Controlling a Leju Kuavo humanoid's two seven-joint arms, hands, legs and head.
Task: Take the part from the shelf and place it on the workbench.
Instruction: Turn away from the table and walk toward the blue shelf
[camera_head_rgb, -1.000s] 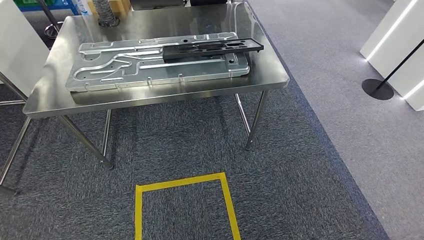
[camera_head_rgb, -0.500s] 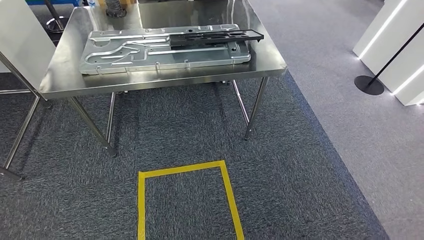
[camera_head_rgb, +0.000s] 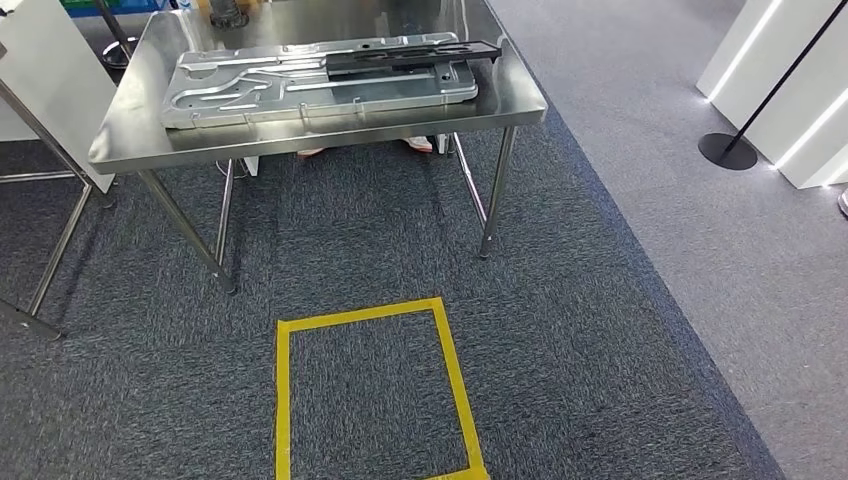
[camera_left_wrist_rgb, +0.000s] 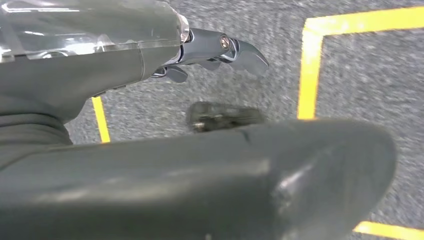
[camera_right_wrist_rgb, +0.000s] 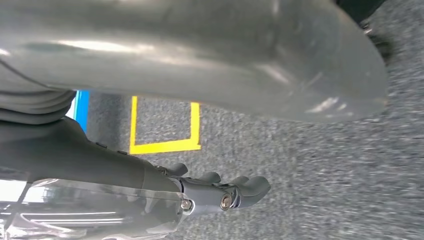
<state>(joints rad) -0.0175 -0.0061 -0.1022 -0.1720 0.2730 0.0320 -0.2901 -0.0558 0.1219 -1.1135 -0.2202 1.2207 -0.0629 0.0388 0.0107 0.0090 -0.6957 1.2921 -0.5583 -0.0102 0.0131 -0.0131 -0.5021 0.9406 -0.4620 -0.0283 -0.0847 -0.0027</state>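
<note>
The steel workbench (camera_head_rgb: 505, 98) stands ahead in the head view. A large silver stamped plate (camera_head_rgb: 250, 88) lies flat on it. A long black part (camera_head_rgb: 410, 56) rests on the plate's far right side. My left hand (camera_left_wrist_rgb: 150, 60) hangs over the carpet, fingers (camera_left_wrist_rgb: 240, 50) stretched out and apart from the thick thumb (camera_left_wrist_rgb: 280, 175), with nothing in it. My right hand (camera_right_wrist_rgb: 165, 182) hangs the same way, fingers (camera_right_wrist_rgb: 240, 190) slightly bent, holding nothing.
A yellow tape square (camera_head_rgb: 283, 400) marks the carpet in front of the workbench. A person's shoes (camera_head_rgb: 420, 145) show under the table. A black post base (camera_head_rgb: 727, 150) and white panels (camera_head_rgb: 800, 110) stand to the right. Another frame's steel legs (camera_head_rgb: 60, 240) are at the left.
The whole picture has shifted: the workbench now sits higher and farther, and more of the yellow square shows, so the camera moved back. The black part and plate lie as before.
</note>
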